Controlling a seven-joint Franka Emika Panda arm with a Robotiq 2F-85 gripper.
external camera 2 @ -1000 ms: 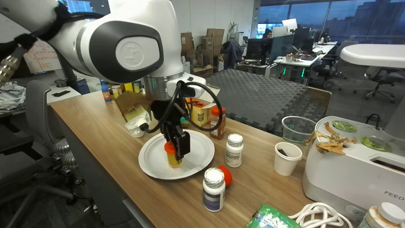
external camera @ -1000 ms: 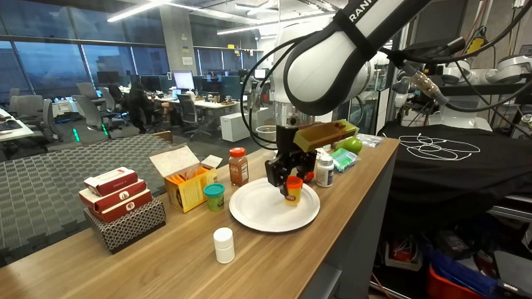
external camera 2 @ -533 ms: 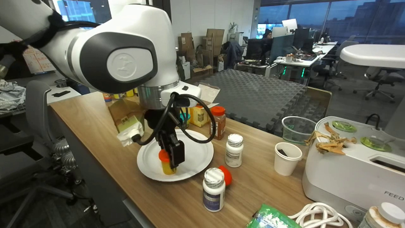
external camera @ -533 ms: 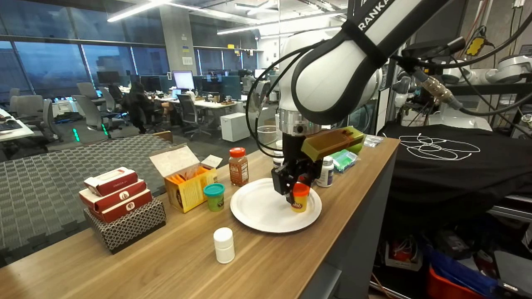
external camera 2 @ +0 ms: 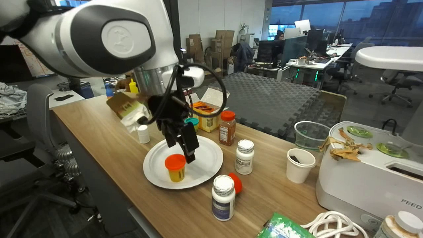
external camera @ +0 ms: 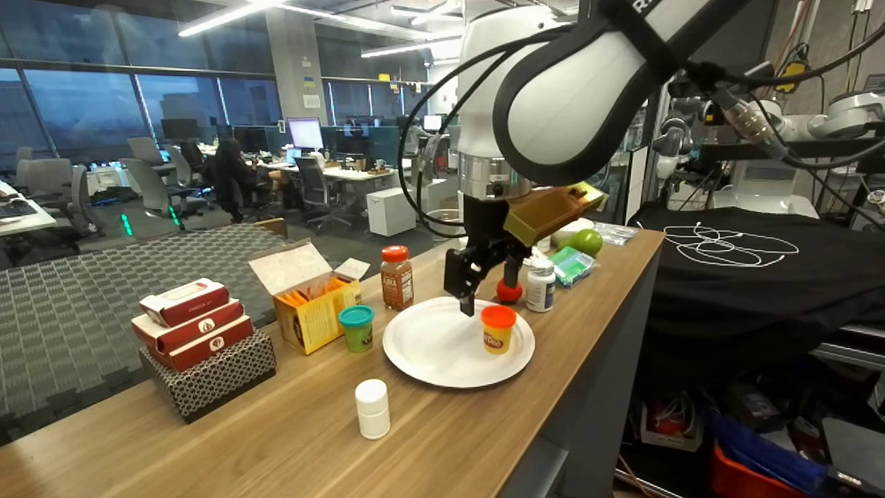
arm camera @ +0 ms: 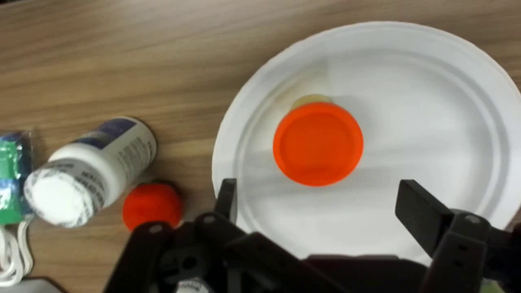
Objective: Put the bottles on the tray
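Observation:
The yellow tub with an orange lid (arm camera: 318,144) stands upright on the white plate (arm camera: 431,97), near the rim. My gripper (arm camera: 317,191) is open just above it, fingers apart and nothing between them; in both exterior views the gripper (external camera: 489,294) is clear of the lid. Beside the plate are a green tub with a teal lid (external camera: 358,330), a reddish-brown jar with a red cap (external camera: 397,279) and a small plain white bottle (external camera: 373,411). Two labelled white bottles, one farther (external camera 2: 244,158) and one nearer (external camera 2: 223,200), stand off the plate's other side.
A red ball (external camera 2: 235,183) lies against the nearer labelled bottle. An open yellow box (external camera: 314,311) and red-and-white cartons (external camera: 197,325) on a patterned box line the table's side. A paper cup (external camera 2: 300,165), white appliance (external camera 2: 366,185) and green packet (external camera 2: 284,228) occupy the other end.
The gripper, earlier closed around the orange-lidded tub, lowered it and shifted it slightly toward the rim. Its jaws have since opened and risen, leaving the tub on the plate.

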